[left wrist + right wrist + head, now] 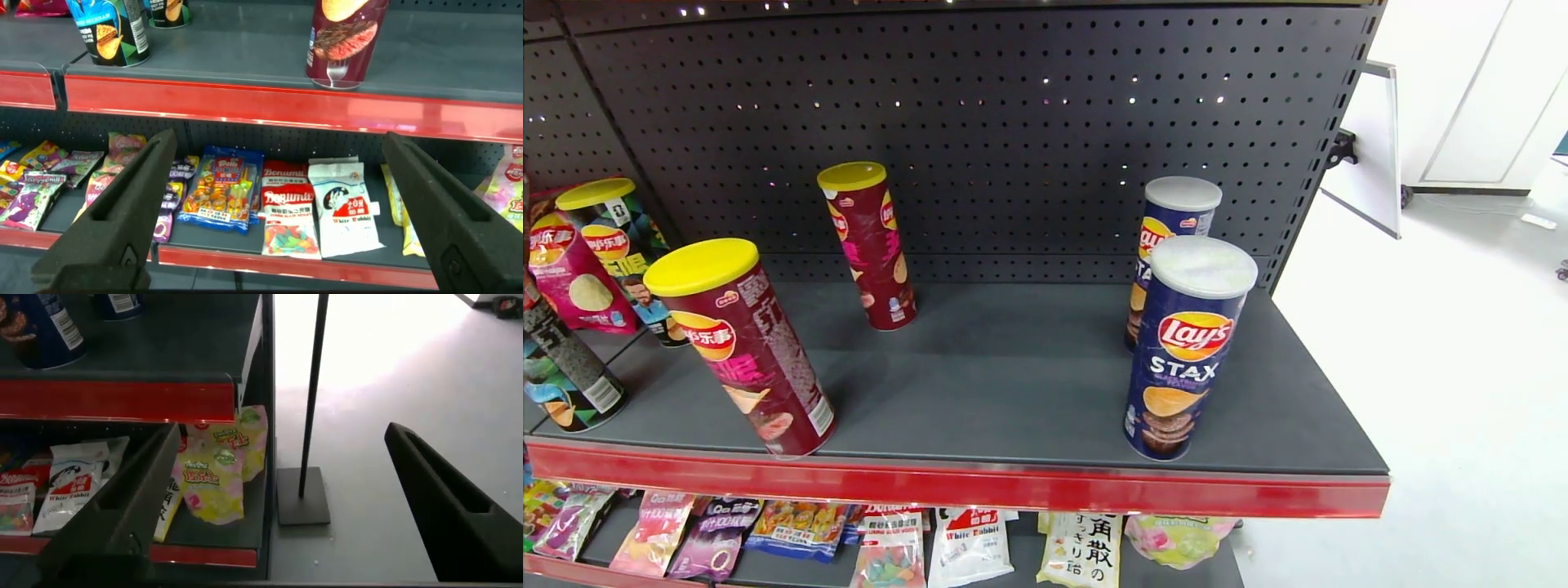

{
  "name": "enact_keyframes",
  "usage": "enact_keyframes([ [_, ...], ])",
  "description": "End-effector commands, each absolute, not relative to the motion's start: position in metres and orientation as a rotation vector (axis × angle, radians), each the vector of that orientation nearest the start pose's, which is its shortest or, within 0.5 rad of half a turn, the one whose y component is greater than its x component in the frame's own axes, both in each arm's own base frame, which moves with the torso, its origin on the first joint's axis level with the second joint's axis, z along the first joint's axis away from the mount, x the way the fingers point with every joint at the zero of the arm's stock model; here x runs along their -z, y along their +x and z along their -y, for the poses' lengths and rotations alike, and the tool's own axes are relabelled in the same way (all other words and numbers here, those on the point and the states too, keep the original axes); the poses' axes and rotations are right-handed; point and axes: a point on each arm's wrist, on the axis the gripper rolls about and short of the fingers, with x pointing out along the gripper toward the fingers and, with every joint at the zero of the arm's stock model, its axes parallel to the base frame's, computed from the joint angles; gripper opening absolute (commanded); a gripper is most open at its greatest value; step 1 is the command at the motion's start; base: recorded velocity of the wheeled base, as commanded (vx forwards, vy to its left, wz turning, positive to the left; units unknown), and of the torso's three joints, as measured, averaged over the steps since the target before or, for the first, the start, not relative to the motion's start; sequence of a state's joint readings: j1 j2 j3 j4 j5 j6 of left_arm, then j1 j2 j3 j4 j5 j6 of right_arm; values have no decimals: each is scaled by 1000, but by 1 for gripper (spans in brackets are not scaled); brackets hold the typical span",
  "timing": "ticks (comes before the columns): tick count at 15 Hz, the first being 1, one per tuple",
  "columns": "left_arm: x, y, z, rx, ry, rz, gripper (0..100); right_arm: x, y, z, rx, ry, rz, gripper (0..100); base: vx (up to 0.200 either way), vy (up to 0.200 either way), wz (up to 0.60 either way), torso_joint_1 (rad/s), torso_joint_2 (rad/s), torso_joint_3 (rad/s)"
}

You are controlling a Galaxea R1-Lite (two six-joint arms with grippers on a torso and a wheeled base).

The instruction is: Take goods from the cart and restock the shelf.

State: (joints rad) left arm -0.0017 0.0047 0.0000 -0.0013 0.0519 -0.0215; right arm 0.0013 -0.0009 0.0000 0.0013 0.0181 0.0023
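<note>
On the dark shelf [1013, 384], two maroon chip cans with yellow lids stand upright, one at the front left [739, 347] and one at the back [867, 243]. Two blue chip cans stand upright at the right, one in front [1188, 347] and one behind it [1172, 220]. My left gripper [278, 139] is open and holds nothing. It is low in front of the candy shelf, below a maroon can [343, 41]. My right gripper [282, 429] is open with nothing in it, near the shelf's right end, below a blue can [41, 327].
More chip cans [621, 257] crowd the neighbouring shelf section on the left. Candy bags [225, 188] fill the lower shelf, with a yellow-pink bag [216, 469] at its right end. A thin pole on a flat base [310, 392] stands on the open floor beside the shelf.
</note>
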Motion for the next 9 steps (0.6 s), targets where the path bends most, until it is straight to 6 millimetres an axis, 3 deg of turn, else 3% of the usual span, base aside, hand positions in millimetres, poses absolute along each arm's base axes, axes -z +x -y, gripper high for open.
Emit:
enact_keyframes([
  [1,-76,-22,-1,-46,-6,-3,100,-75,-23,0,-20,3,-2,100,0,0,0,0,0,0],
  [7,-76,-22,-1,-31,8,-5,100,-75,-23,0,-20,2,-2,100,0,0,0,0,0,0],
  [9,-76,-22,-1,-31,6,-5,100,-75,-23,0,-20,3,-2,100,-200,0,0,5,2,-5],
])
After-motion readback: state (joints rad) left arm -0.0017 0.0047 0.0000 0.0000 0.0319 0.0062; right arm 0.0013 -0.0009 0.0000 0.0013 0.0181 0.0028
